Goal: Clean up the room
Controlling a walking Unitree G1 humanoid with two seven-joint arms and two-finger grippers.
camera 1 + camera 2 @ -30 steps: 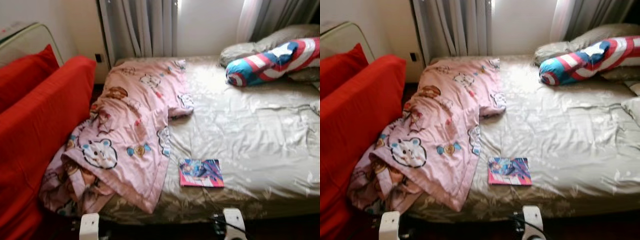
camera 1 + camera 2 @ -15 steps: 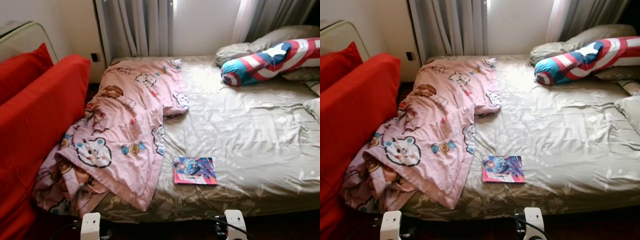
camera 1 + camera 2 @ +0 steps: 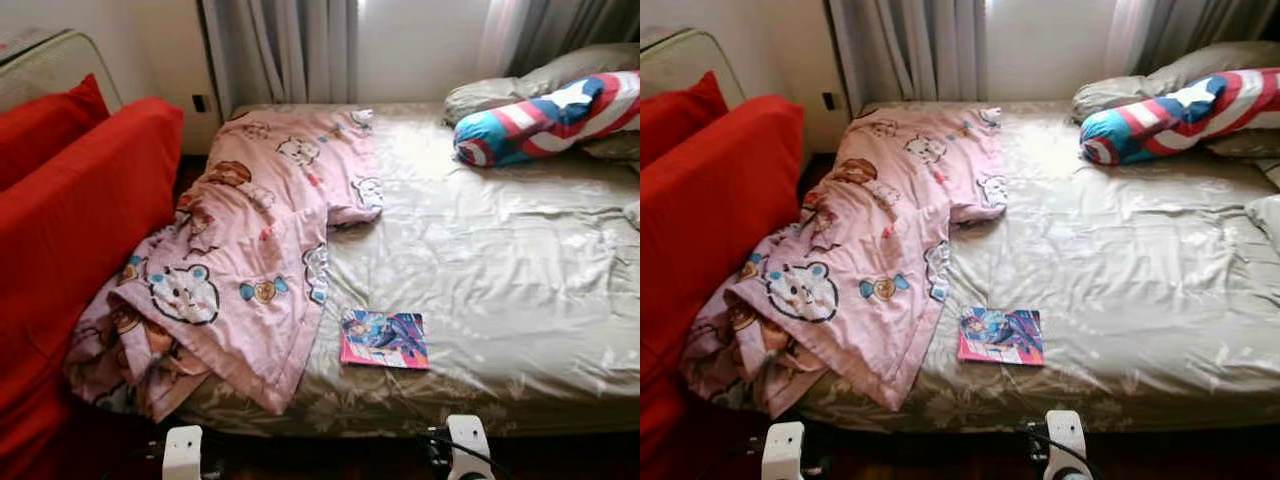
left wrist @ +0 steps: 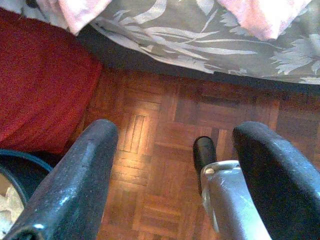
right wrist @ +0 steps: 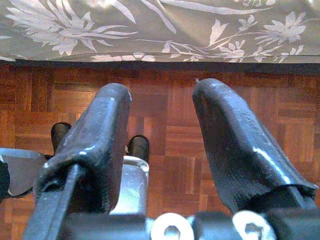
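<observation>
A bed (image 3: 500, 260) with a beige floral sheet stands before me. A pink cartoon-bear blanket (image 3: 250, 260) lies crumpled over its left side and hangs off the near corner. A colourful book (image 3: 385, 338) lies flat near the front edge. A red, white and blue striped bolster (image 3: 545, 120) rests by beige pillows (image 3: 500, 92) at the far right. My left gripper (image 4: 175, 165) hangs open over the parquet floor by the bed's edge. My right gripper (image 5: 162, 135) hangs open over the floor too, holding nothing.
A red sofa (image 3: 70, 230) with a red cushion (image 3: 45, 125) stands close along the bed's left side. Grey curtains (image 3: 285, 50) hang behind the bed. Parquet floor (image 5: 170, 115) runs under the bed's edge. A dark round bin rim (image 4: 15, 170) sits by the red fabric.
The whole picture has shifted slightly up, so my head has moved. The blanket, book and bolster lie where they were.
</observation>
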